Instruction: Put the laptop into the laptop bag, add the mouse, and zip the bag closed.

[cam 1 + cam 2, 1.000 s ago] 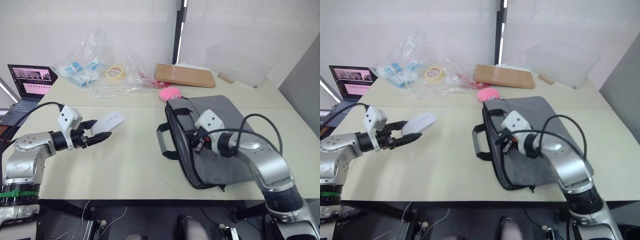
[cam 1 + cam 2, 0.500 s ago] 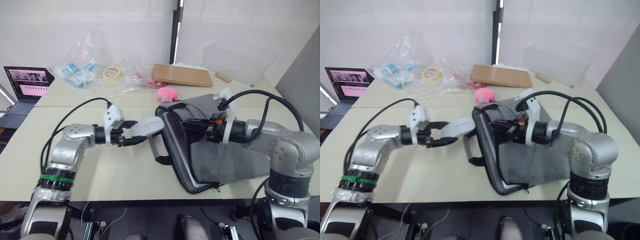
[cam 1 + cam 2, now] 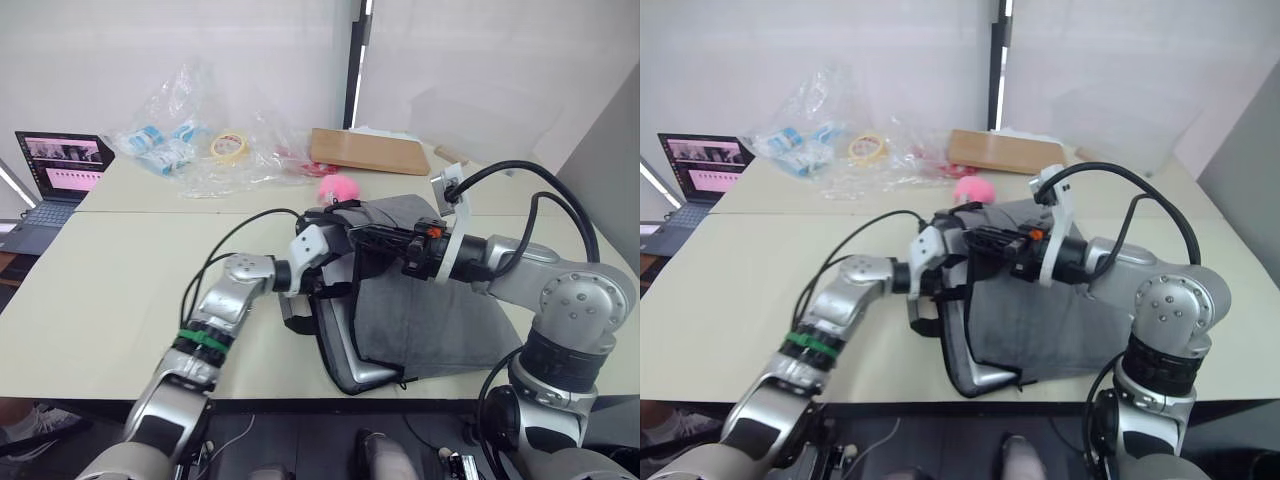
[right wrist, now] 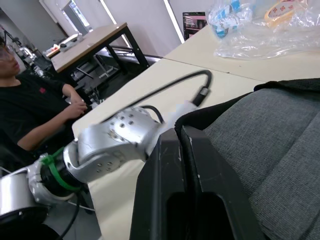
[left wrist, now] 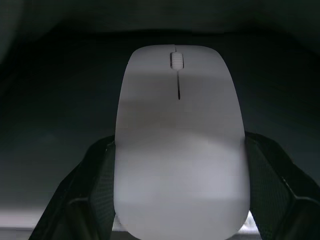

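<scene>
The mouse (image 5: 179, 145) sits clamped in the left gripper (image 5: 179, 210), inside the laptop bag (image 3: 420, 310) at the desk's (image 3: 100, 300) centre. The right gripper (image 4: 182, 165), at 3 o'clock, pinches the bag's upper flap, holding it lifted.

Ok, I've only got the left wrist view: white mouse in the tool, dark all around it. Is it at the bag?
Observer: Yes. In the head views the left tool reaches into the open mouth of the laptop bag, shut on the mouse.
Operator: What's holding the mouth open?
Observer: The right tool pinches the edge of the upper flap and holds it lifted.
Operator: Is the laptop in there?
Observer: Yes, the laptop shows as a silver edge inside the bag at its near end.
</scene>
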Controlling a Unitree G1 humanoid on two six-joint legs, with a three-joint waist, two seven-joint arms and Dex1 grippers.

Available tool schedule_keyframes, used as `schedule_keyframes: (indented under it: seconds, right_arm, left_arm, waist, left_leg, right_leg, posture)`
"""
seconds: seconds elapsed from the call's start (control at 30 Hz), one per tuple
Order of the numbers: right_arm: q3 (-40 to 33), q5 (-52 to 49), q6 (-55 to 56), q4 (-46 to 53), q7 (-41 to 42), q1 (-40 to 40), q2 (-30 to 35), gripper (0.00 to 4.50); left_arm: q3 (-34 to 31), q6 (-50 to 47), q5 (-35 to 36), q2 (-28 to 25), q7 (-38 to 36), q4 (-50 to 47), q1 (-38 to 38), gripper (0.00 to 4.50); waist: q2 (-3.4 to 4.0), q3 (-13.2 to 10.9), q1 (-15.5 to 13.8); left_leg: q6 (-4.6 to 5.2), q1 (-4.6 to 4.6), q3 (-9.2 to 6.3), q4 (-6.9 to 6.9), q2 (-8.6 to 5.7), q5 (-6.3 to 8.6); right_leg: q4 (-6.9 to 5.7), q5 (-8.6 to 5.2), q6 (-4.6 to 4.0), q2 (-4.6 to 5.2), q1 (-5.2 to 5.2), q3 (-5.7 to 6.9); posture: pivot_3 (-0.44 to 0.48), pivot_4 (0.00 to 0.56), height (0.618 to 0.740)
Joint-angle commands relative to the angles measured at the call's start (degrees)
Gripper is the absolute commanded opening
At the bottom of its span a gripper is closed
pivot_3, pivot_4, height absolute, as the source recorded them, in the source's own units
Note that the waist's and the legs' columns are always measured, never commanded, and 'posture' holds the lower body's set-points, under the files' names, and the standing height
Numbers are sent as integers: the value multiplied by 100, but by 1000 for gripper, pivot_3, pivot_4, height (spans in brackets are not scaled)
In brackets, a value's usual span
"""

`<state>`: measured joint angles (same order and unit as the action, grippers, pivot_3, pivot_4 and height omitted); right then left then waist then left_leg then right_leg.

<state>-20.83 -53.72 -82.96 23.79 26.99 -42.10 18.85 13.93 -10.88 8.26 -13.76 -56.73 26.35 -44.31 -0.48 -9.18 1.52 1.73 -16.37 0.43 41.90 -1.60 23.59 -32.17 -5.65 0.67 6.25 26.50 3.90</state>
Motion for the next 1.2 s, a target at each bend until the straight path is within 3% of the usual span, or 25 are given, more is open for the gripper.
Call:
schedule_keyframes:
  seconds: [0.03, 0.4, 0.43, 0.47, 0.53, 0.6, 0.87, 1.03, 1.2]
  right_arm:
    - [-198, -570, 98, 252, -109, -260, -44, 35]
    - [-103, -1095, 277, 158, -532, -225, 197, 35]
    - [-85, -1111, 295, 158, -541, -215, 225, 0]
    - [-67, -1121, 311, 151, -546, -211, 243, 0]
    - [-36, -1163, 344, 125, -561, -212, 277, 0]
    - [8, -1181, 391, 104, -571, -206, 310, 0]
    - [168, -1197, 519, 31, -509, -186, 382, 0]
    - [683, -896, 768, -85, -45, -157, 678, 0]
    - [1791, -184, 1476, -104, 853, 64, 1088, 0]
  left_arm:
    - [78, 327, -124, 348, 93, 478, -297, 2839]
    - [75, 865, -465, 962, 127, 2039, -1069, 2839]
    - [58, 861, -450, 940, 76, 2015, -1034, 3839]
    - [52, 866, -425, 898, -25, 1952, -973, 3871]
    - [-5, 867, -383, 833, -76, 1825, -880, 4446]
    - [-75, 824, -337, 757, -105, 1666, -810, 4446]
    - [-362, 124, -10, -82, -444, -48, -45, 4446]
    - [-941, -1286, 715, -1456, -972, -1697, 546, 4446]
    - [-1574, -2065, 1207, -2304, -1006, -1981, 963, 4446]
  waist:
    - [0, 0, -21]
    - [0, 0, -79]
    - [0, 0, -77]
    - [0, 0, -67]
    - [0, 0, -57]
    - [0, 0, -62]
    - [0, 0, -56]
    - [2, -1, 57]
    - [4, -1, 74]
  left_leg:
    - [3, -3, 4, 0, 0, 2]
    - [23, -9, 12, 2, 1, 12]
    - [26, -9, 13, 2, 1, 13]
    - [27, -9, 13, 2, 1, 13]
    - [32, -8, 11, 2, 3, 17]
    - [33, -7, 4, 2, 4, 17]
    - [31, 10, -22, 3, 4, 16]
    - [25, 4, -22, 4, 5, 13]
    - [18, 6, -25, 1, -3, 10]
  right_leg:
    - [2, 0, 0, 0, 0, -2]
    - [8, 2, 3, 1, -11, -6]
    - [8, 2, 3, 1, -12, -7]
    - [9, 2, 4, 1, -12, -7]
    - [10, 2, 4, 1, -11, -9]
    - [10, 2, 4, 1, -11, -9]
    - [10, 2, 5, 0, 0, -7]
    - [5, 2, 5, -2, 30, -7]
    - [7, 0, 6, -2, 29, -2]
  posture:
    - [0, 150, 740]
    - [0, 150, 740]
    - [0, 150, 740]
    - [0, 150, 740]
    - [0, 150, 740]
    - [0, 150, 740]
    - [0, 150, 740]
    - [0, 150, 740]
    - [0, 150, 740]
